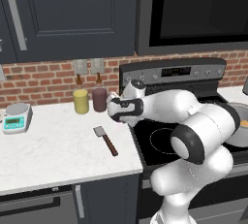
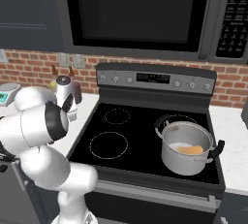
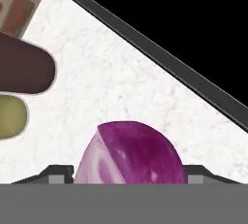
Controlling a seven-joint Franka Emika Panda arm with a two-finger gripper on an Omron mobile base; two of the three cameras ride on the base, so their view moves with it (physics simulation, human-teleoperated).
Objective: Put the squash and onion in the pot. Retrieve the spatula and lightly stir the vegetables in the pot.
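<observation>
- Straddling the magenta-purple onion piece with its paler cut face [image 3: 130, 152], the jaws stand one to each side of it in the hand view, above the white speckled stone desk [image 3: 121, 82]; the two dark finger tips [image 3: 196, 172] sit just outside the onion's flanks, so it lies squarely between them.
- The jaws are drawn in on the onion's sides and press on it; the onion is held up off the desk.
- The hand points down at the desk's right end, just beside the black glass cooktop [image 3: 193, 34]; this low, over-the-top pose suits a pinch across the onion's width.
- Near the onion, toward the brick wall, stand a dark maroon jar [image 1: 99, 99] and a yellow-green jar [image 1: 81, 101], close enough that the hand must rise straight to avoid them, I judge.
- In the left base view the gripper [image 1: 117, 113] is hidden behind the white wrist.
- The short spatula with grey square blade and brown wooden handle [image 1: 106, 140] lies flat on the desk, apart from the hand, waiting for the stirring step.
- The shiny silver steel pot with looped handles [image 2: 186, 146] sits on the cooktop's front right burner, well apart from the onion, and the tan-orange squash [image 2: 189, 150] already lies inside it, so the onion is the remaining vegetable.
</observation>
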